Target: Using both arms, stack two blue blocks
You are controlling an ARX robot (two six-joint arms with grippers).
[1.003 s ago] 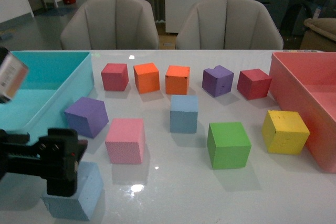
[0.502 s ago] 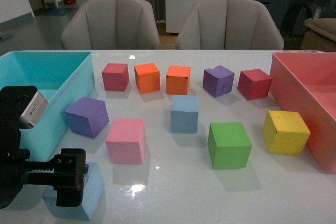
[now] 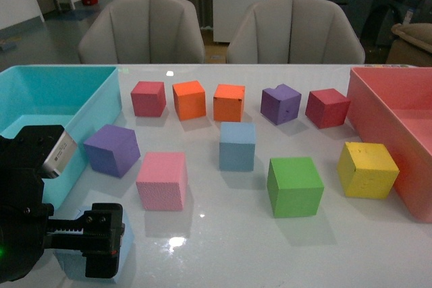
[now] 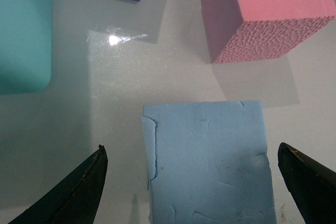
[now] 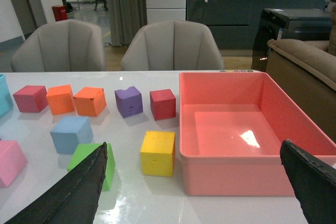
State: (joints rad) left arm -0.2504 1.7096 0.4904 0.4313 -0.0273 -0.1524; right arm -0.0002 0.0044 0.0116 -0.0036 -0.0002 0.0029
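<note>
So far nothing is being carried: the nearer pale sky-blue foam cube (image 4: 210,161) is being straddled, untouched, by the wide-spread left gripper (image 4: 191,148), just beside the pink foam cube (image 3: 161,180) on the robot's side. The second pale blue foam cube (image 3: 237,146) is being left resting just beyond that pink cube. The right gripper (image 5: 191,144) is being held agape, empty. Grasping, lifting and stacking are judged outstanding.

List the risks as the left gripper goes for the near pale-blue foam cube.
The open left gripper straddles the pale-blue foam cube off-centre, the cube nearer one finger; closing may push or twist it. The pink foam cube and teal plastic bin sit close by, so a skewed lift might clip them.
</note>
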